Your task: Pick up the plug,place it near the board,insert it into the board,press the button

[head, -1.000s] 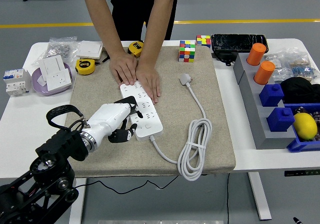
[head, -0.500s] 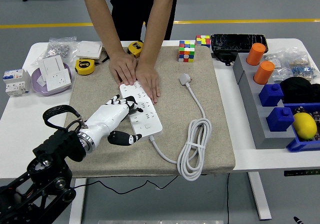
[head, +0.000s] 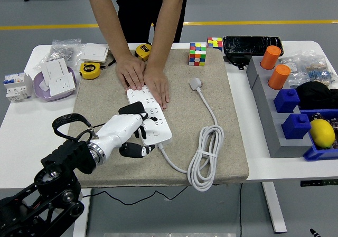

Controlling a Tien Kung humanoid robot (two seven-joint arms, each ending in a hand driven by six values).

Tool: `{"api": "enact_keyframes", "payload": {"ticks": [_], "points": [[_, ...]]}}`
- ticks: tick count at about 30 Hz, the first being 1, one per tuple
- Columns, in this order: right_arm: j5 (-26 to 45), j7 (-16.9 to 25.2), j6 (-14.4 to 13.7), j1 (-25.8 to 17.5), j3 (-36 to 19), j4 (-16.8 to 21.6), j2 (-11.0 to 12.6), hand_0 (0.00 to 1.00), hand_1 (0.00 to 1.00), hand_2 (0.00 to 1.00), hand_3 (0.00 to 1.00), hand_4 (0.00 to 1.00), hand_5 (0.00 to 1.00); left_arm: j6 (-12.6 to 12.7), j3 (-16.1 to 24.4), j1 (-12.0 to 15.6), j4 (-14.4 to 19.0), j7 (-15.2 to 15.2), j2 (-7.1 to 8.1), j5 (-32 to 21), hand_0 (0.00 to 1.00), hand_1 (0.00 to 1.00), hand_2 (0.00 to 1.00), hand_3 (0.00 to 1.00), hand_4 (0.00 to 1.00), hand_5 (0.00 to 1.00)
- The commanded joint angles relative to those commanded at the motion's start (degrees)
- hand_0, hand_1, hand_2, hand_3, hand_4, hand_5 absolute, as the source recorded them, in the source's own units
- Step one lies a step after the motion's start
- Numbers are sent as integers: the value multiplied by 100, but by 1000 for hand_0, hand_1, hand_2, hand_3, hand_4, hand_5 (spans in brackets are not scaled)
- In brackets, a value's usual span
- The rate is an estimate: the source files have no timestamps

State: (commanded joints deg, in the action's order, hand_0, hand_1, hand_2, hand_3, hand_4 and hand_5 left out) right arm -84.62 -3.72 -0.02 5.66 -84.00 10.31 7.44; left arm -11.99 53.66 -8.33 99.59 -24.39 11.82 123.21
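Note:
A white power strip (head: 153, 118) lies on the beige mat (head: 179, 142), running from upper left to lower right. Its white cable (head: 207, 158) coils at the right and ends in the white plug (head: 196, 84), which lies loose on the mat. My left hand (head: 138, 132) hovers over the strip's near end, fingers spread and black fingertips (head: 141, 133) resting at the strip, holding nothing. A person's two hands (head: 143, 78) press flat on the strip's far end.
Two Rubik's cubes (head: 198, 54) and a black case (head: 252, 45) sit at the back. Yellow tape measures (head: 90, 70), sockets in a purple bowl (head: 53, 84) stand left. A grey rack (head: 280, 121) with orange and blue blocks and a lemon (head: 322, 132) is right.
My left hand has shifted slightly right and back along the strip's near end, fingers lifting and resettling. The person's hands, plug and cable have not moved.

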Motion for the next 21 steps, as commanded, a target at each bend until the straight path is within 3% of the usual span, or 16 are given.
{"api": "enact_keyframes", "payload": {"ticks": [1,6,8,21], "points": [[7,3,-2,0,5,0,0,908,763,742,770,998,998,-4,-30,-8,-26,-8,-9,-21,146,29,145,734,678,256],[23,5,-3,6,25,0,-1,908,763,742,770,998,998,48,-240,-107,-442,29,-94,-76,146,29,145,734,678,256],[27,5,-2,7,31,0,-3,908,763,742,770,998,998,61,-257,-110,-527,46,-111,-78,143,24,142,765,624,226],[15,0,-2,6,22,0,1,908,764,742,770,998,998,136,-15,-172,-793,102,-242,67,142,24,143,770,574,193]]}}
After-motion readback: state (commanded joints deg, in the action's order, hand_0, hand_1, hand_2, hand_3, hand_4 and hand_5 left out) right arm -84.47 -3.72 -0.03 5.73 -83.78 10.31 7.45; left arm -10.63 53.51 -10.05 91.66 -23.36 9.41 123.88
